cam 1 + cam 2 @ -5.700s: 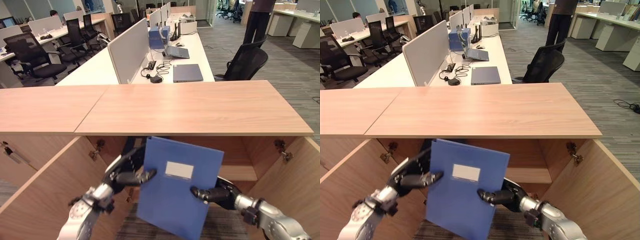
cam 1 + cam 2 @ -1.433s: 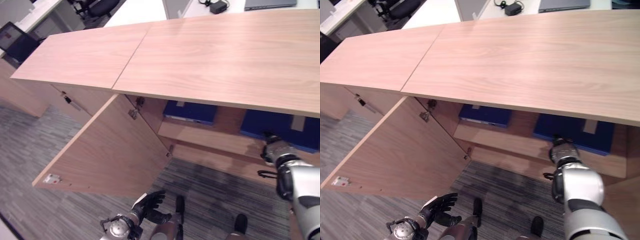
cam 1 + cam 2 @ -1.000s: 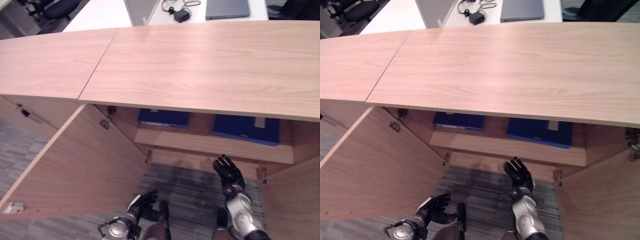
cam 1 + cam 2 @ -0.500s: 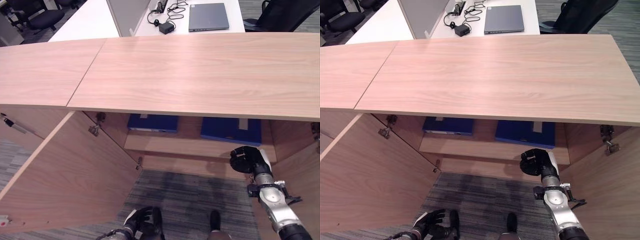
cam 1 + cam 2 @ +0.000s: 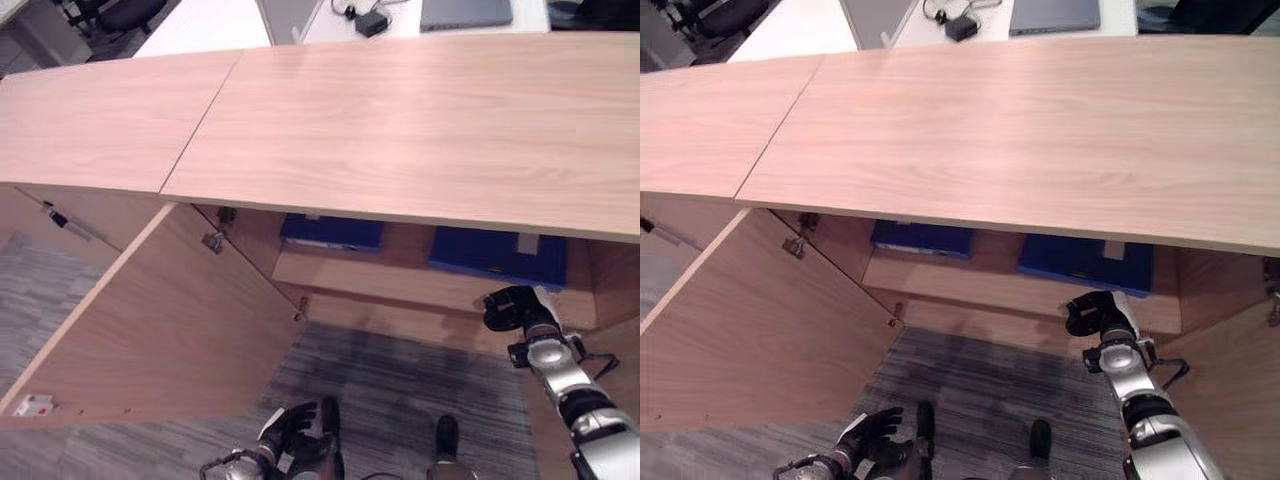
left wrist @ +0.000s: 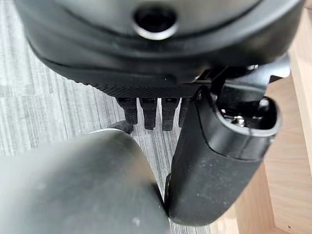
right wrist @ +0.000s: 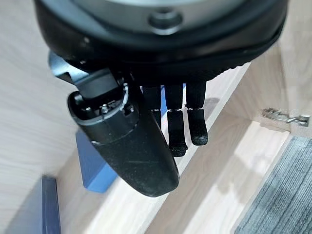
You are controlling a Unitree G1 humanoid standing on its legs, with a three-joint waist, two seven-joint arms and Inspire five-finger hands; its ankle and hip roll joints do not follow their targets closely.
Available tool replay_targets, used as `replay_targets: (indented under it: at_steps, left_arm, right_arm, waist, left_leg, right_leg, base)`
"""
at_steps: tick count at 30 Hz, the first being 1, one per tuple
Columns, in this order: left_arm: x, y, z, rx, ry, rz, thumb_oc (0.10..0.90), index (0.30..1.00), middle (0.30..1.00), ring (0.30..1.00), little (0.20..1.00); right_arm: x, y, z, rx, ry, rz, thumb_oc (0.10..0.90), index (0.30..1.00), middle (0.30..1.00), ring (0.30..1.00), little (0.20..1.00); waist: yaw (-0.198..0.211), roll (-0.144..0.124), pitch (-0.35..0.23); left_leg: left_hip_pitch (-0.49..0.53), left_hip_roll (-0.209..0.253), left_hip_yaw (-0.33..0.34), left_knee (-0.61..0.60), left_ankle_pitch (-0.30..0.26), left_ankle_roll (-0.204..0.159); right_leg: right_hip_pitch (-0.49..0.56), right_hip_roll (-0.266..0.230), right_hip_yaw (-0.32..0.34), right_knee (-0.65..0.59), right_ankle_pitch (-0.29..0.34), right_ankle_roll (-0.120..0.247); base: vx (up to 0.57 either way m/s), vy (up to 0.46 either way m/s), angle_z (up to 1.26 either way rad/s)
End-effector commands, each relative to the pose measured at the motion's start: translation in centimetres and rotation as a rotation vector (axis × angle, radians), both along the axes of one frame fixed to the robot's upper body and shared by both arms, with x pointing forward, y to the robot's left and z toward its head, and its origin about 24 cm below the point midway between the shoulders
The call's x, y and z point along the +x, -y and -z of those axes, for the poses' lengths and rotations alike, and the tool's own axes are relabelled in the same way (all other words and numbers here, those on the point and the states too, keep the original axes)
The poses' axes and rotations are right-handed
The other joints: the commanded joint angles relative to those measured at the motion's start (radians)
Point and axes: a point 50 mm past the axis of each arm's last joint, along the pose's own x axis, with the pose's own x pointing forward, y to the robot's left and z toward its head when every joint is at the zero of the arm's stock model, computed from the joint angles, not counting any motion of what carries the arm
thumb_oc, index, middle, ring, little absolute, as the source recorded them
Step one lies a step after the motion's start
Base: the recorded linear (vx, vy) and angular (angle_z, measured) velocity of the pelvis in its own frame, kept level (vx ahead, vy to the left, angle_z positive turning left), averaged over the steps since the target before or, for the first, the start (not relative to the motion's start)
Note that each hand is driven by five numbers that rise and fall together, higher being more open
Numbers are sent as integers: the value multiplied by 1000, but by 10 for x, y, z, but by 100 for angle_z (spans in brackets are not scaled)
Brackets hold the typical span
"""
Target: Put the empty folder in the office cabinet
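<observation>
Just in front of the shelf edge, the right hand [image 5: 1092, 313] hangs with its fingers [image 7: 178, 127] curled in, gripping nothing. The left hand [image 5: 872, 434] is low over the carpet, fingers loose and empty too. The folder [image 5: 1087, 261] lies flat on the cabinet [image 5: 420, 140] shelf, right side, long axis running sideways. A second blue folder [image 5: 332, 231] sits left of it, and the left door [image 5: 170, 320] stands open.

The right hand [image 5: 1096, 314] is raised on a bent arm, fingers seemingly curled and empty, while the left hand [image 5: 874, 436] hangs low, fingers relaxed.
</observation>
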Motion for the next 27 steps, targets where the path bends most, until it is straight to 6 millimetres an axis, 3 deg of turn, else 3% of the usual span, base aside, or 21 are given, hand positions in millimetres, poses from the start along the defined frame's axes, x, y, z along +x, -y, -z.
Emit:
replay_targets:
  at_steps: [1,23,27]
  left_arm:
    - [-17,-34,5,163,-76,95,800,900,900,900,900]
    - [-26,-29,5,141,-80,145,800,900,900,900,900]
    - [-26,-30,5,144,-79,147,800,900,900,900,900]
  right_arm:
    - [33,3,-61,-86,199,-43,400,300,300,300,300]
    - [42,39,-110,-127,291,114,400,300,300,300,300]
    - [41,44,-111,-151,256,129,400,300,300,300,300]
  waist:
    - [38,-45,29]
    - [75,-10,38]
    - [79,-6,37]
  left_leg:
    - [71,46,14,20,-114,-70]
    - [28,42,-10,21,-106,-73]
    - [26,41,-11,22,-109,-71]
  right_leg:
    - [-125,-37,59,249,-192,32]
    - [-173,-46,47,288,-208,29]
    - [-185,-48,49,298,-211,28]
  base:
    - [-17,4,5]
    - [8,0,3]
    - [0,0,0]
